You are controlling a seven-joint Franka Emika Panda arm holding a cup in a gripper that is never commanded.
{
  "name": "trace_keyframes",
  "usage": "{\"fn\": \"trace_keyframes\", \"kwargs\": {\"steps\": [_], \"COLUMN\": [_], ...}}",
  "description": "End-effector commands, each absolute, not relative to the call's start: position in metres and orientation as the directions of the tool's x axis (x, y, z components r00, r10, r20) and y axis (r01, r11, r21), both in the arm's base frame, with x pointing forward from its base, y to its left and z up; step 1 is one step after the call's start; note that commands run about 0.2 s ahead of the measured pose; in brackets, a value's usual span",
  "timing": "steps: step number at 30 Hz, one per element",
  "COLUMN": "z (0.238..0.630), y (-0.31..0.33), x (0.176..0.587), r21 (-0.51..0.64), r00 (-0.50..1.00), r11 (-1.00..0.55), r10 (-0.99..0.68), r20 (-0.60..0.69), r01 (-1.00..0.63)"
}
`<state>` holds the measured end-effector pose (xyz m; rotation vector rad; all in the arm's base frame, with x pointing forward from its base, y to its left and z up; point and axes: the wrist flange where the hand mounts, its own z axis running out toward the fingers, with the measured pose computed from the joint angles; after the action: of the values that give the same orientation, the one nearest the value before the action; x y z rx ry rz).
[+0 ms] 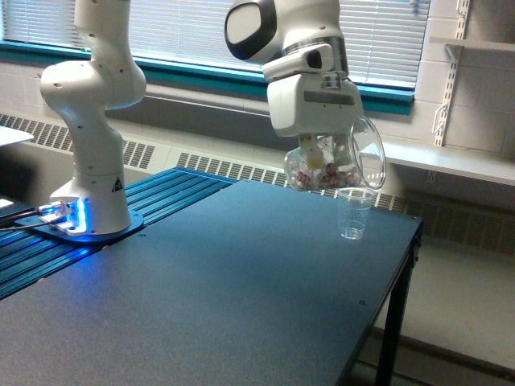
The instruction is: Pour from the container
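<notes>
My gripper [320, 153] hangs under the white wrist housing, above the far end of the dark matte table [241, 297], toward the exterior view's right. It's clamped on the clear, rounded, bowl-like plastic container [338, 165]; fingers are mostly hidden behind the plastic, so I can't read the exact grip pts, but the container is off the table and carried by me. Container is tipped hard on its side: its wide round rim faces the exterior view's right & stands close to vertical, w/ the rounded bottom toward the left. Inside it sits a heap of small pinkish-white & brownish pieces, bunched in the lowest part of the bowl, near the rim's lower edge; can't tell what they are. Just below that lower edge stands a small tapered clear plastic cup [355, 213], upright on the table, mouth up, near the table's far right corner. Container's low lip is just above the cup's mouth; whether they touch, can't tell. The cup looks see-through all the way down; any contents are too small to make out. My arm's white base [88, 193] sits at the exterior view's left on a blue ribbed strip [161, 201], blue lights on at its foot, well apart from both containers.
</notes>
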<state>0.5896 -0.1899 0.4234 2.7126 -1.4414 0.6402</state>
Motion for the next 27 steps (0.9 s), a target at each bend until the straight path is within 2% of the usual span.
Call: {"fn": "trace_keyframes", "kwargs": {"steps": [1,8,14,27], "z": [0.423,0.421,0.422,0.427], "y": [-0.239,-0.236,-0.213,-0.085], "x": [0.573,0.575,0.577,0.578], "r21": [-0.192,-0.184,-0.213,-0.267], "r00": [0.354,0.322,0.287,0.344], "r11": [-0.43,-0.394,-0.346,-0.375], "r10": [-0.875,-0.889,-0.92,-0.926], "r20": [0.331,0.325,0.266,0.157], "r01": [-0.882,-0.9,-0.914,-0.888]}}
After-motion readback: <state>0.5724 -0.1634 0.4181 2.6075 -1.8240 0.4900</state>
